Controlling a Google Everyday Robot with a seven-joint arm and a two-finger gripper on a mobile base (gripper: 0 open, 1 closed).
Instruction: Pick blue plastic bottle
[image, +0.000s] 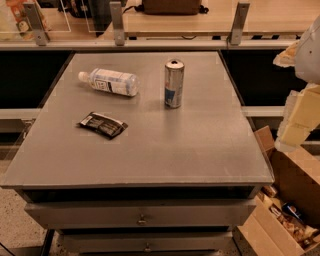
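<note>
The blue plastic bottle (111, 82) lies on its side at the back left of the grey table (200, 150), with its white cap pointing left. It is clear, with a pale label with dark print. My gripper (294, 124) hangs at the right edge of the view, beyond the table's right side. It is well apart from the bottle and holds nothing that I can see.
A tall silver-and-blue drink can (174, 84) stands upright to the right of the bottle. A black snack packet (103, 125) lies flat nearer the front left. An open cardboard box (287, 210) of items sits on the floor at the right. A railing with glass panels (118, 25) runs behind the table.
</note>
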